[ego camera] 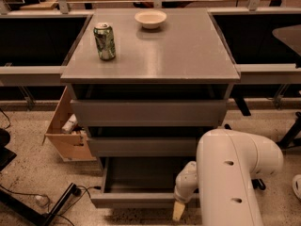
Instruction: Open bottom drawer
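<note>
The grey cabinet has three handleless drawers. The bottom drawer stands pulled out towards me, and the inside of its shallow grey tray shows. The top drawer front and middle drawer front stick out only a little. My gripper is at the right end of the bottom drawer's front panel, with its tan tip pointing down over the panel's edge. My white arm hides the cabinet's lower right corner.
A green can and a white bowl stand on the cabinet top. An open cardboard box sits on the floor to the cabinet's left. Cables and a black bar lie at the lower left. Dark tables flank the cabinet.
</note>
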### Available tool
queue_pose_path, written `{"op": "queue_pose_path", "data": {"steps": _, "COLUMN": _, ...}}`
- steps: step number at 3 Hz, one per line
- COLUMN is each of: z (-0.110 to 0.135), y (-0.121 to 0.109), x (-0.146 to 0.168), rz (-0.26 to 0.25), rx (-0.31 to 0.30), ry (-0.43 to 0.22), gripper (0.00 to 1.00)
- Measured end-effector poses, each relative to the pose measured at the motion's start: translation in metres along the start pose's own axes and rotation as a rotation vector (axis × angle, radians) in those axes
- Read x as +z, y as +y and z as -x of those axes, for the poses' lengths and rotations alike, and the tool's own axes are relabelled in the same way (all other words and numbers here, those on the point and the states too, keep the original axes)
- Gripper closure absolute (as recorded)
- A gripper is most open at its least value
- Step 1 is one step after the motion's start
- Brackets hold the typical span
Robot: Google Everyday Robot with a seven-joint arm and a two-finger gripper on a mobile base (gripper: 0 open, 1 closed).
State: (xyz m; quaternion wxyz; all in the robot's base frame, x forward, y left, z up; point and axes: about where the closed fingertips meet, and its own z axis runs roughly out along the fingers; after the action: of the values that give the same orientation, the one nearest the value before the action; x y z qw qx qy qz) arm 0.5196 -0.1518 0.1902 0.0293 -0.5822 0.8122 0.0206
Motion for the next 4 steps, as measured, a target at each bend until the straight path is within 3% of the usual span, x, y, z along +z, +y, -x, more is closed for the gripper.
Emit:
{"op": "queue_pose_path", "data": {"steps": 1, "z": -0.016, "y": 0.037, "x": 0.018, "rz": 0.097, "rx": 0.061, "ry": 0.01, "gripper": 0.27}}
{"op": "queue_pose_path", "data": {"steps": 2, "z": -0.013, "y": 0.075, "x": 0.011, "rz": 0.182, "rx": 0.095, "ry": 0.036, "gripper": 0.58}}
{"op": "queue_pose_path", "data": {"steps": 4, "z": -0.012, "y": 0.074, "x": 0.002, "rz": 0.182, "rx": 0.097, "ry": 0.036, "gripper": 1.0}}
